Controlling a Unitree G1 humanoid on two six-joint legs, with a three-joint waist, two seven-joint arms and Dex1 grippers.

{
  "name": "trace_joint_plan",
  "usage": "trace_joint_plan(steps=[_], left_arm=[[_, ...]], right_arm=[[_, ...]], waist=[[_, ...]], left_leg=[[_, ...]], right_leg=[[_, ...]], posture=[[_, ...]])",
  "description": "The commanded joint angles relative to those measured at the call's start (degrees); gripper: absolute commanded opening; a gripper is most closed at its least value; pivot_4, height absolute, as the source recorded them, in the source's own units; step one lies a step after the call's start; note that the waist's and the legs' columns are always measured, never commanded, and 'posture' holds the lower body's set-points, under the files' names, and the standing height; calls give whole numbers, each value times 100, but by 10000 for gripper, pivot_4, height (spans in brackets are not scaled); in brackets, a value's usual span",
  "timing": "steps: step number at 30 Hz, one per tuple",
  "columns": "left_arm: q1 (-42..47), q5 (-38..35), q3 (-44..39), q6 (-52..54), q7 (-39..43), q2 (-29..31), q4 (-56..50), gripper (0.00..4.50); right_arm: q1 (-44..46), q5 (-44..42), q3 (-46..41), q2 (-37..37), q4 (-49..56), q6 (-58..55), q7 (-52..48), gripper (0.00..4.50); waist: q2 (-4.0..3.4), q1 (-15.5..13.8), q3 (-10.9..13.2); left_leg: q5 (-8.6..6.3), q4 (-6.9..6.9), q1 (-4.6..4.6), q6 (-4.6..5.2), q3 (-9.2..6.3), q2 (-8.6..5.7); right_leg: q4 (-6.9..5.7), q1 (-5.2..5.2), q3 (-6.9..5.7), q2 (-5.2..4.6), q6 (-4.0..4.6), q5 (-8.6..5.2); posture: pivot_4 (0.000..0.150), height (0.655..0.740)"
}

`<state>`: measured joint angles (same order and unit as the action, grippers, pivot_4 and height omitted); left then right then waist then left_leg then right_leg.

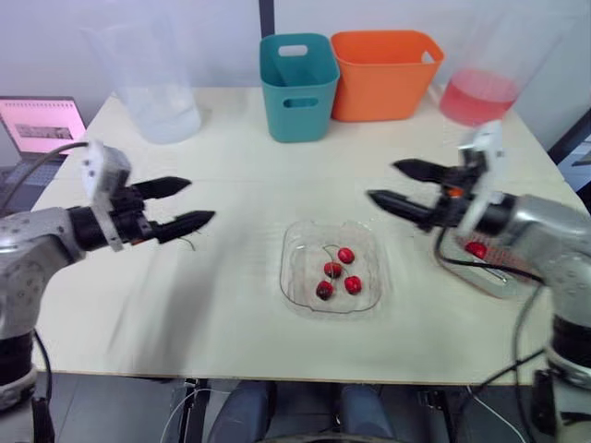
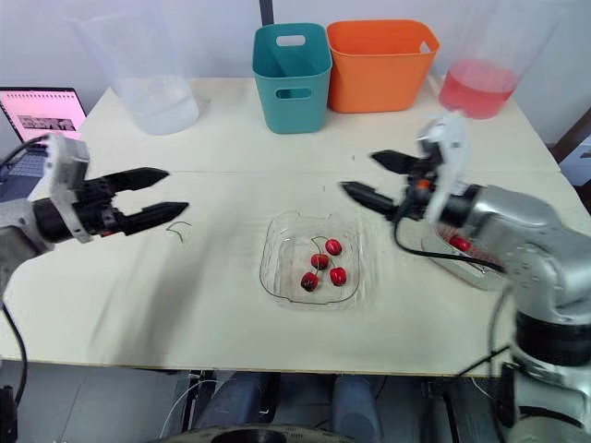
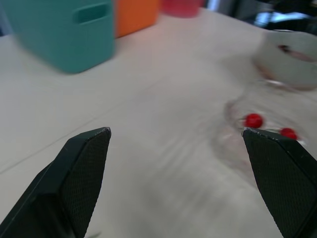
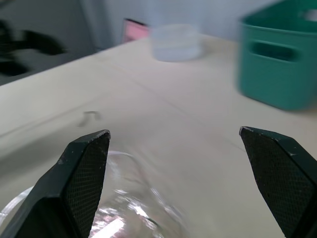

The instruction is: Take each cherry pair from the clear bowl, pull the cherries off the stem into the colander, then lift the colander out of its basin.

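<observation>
The clear bowl (image 1: 300, 242) sits at the table's middle front and holds two cherry pairs (image 1: 333, 269) with thin stems. My left gripper (image 1: 199, 200) hovers open to the left of the bowl, holding nothing. My right gripper (image 1: 382, 181) hovers open just beyond the bowl's right side, also holding nothing. The white colander (image 1: 494, 259) stands in its basin at the right, partly hidden by my right arm, with a red cherry (image 1: 476, 248) inside. A bare stem (image 2: 177, 226) lies on the table near my left gripper. The left wrist view looks between open fingers at bare table, with the cherries (image 3: 253, 120) off to the right.
A teal bin (image 1: 297, 85) and an orange bin (image 1: 383, 74) stand at the back middle. A clear jug of water (image 1: 152, 88) is at the back left, a container of pink liquid (image 1: 480, 92) at the back right. A laptop (image 1: 42, 125) sits off the left edge.
</observation>
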<state>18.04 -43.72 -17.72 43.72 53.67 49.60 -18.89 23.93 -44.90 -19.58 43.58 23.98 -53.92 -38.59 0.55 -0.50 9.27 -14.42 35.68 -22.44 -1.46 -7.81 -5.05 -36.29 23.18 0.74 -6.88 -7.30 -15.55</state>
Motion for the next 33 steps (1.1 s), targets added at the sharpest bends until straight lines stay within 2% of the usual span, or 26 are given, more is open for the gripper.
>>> trace_joint_plan(steps=[1,4,7,11,16,19,22,33], left_arm=[[161,-169,103,80,152,153,-217,44558],[242,-50,334,5,313,171,-62,44558],[296,108,567,-142,476,241,-54,44558],[261,275,917,-235,804,547,-486,44558],[382,-99,966,35,839,617,-970,44558],[315,-94,1038,50,811,640,-1222,45000],[130,67,1124,-60,843,711,-1411,45000],[113,-22,1274,-39,589,501,-1656,45000]], right_arm=[[-221,-282,-647,347,113,-86,-99,45000],[-376,-370,-683,756,206,-269,-216,45000],[-113,-420,-301,1151,326,-612,-150,45000],[1194,-720,840,1422,565,-1659,75,45000],[2426,-486,2342,1292,977,-2407,273,45000],[2710,-379,2897,1140,1074,-2773,406,35871],[2706,-7,3651,1171,1289,-2778,458,21239],[2851,1226,5123,522,957,-2650,884,21239]], waist=[[-1,51,0],[-5,141,0],[-8,168,0],[-13,172,5],[-10,113,6],[-7,112,7],[-6,121,6],[-7,130,6]], left_leg=[[0,-1,2,0,3,3],[-1,-3,6,3,8,10],[-1,-3,10,5,16,13],[-2,-2,8,5,20,18],[-2,-9,-3,6,11,17],[-2,-7,-5,6,8,9],[-2,-6,-6,6,8,5],[-1,-6,-3,4,9,8]], right_leg=[[-1,1,1,3,0,0],[-6,2,0,10,1,1],[-9,2,2,11,1,1],[-7,6,4,11,1,1],[12,5,-2,9,1,1],[16,3,-1,4,1,1],[15,3,0,2,1,1],[6,10,2,7,1,1]], posture=[[1500,7400],[1500,7400],[1500,7400],[1500,7400],[1500,7400],[1500,7400],[1500,7400],[1500,7400]])
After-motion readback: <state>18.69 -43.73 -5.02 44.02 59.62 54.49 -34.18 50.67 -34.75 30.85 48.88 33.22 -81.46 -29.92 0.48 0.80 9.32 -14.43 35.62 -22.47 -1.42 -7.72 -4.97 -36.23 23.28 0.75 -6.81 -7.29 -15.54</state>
